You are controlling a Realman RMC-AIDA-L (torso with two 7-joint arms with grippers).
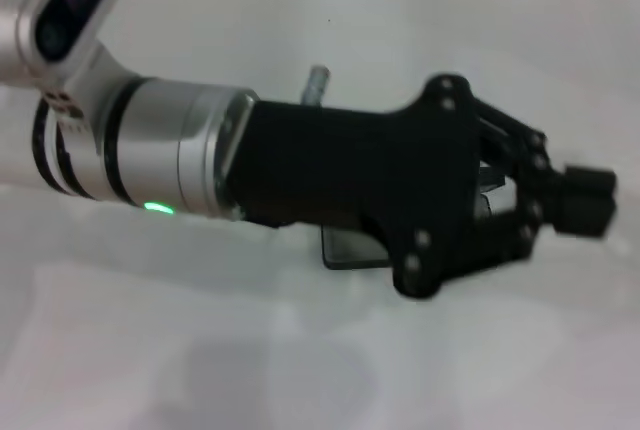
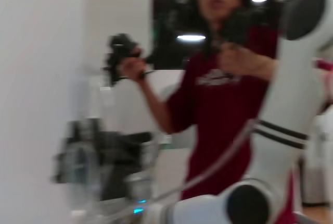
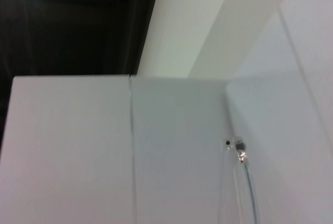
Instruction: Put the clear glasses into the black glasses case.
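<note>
As your left arm covers it, case (image 1: 350, 248): a dark corner shows behind the jaws, under the gripper body.
Left gripper (image 1: 583, 200): jaws look closed, with nothing visible between them.
Glasses (image 3: 244, 182): you see one clear arm, near the right wrist; long axis unclear.

A robotics lab: a white table (image 1: 300, 370) backed by white wall panels (image 3: 177, 146) serves as the test bench, while a person in a dark red shirt (image 2: 223, 104) stands nearby holding up a black handheld controller (image 2: 122, 52) under ceiling lights (image 2: 191, 37).
</note>
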